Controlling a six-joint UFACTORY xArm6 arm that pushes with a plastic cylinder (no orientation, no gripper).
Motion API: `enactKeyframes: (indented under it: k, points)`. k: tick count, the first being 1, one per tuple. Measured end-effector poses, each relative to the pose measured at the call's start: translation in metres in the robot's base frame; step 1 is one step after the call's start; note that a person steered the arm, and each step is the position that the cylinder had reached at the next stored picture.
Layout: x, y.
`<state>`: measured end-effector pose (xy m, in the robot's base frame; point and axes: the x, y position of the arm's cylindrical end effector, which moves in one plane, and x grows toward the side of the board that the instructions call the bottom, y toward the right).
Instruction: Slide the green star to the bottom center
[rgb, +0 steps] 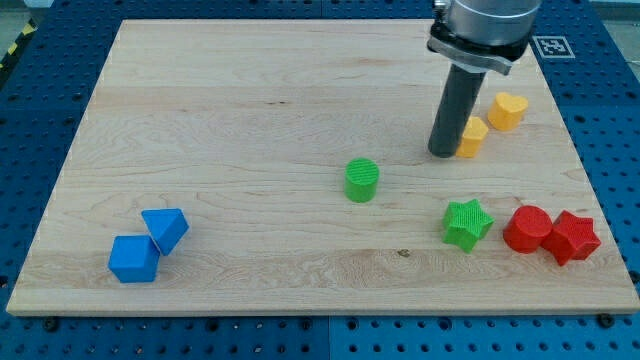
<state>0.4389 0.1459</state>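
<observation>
Nearest the view's bottom: two matte blue blocks, a cube (134, 259) touching a wedge-like piece (166, 228), on pale grained wooden board (250, 90). Ribbed green star (467, 222) low at right, beside red cylinder (527, 229) touching red star-like block (573, 237). Green cylinder (362, 180) mid-board. My tip (443, 153), smooth dark rod without fingers, grasping nothing, against yellow block (472, 136); yellow heart (507, 111) beyond.
</observation>
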Motion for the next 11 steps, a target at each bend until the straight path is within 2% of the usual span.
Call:
enactKeyframes:
  k: [2, 3, 4, 7, 11]
  points:
    - [-0.017, 0.032]
    - [-0.018, 0.023]
    - [0.003, 0.01]
    - [0.073, 0.015]
    - [0.108, 0.018]
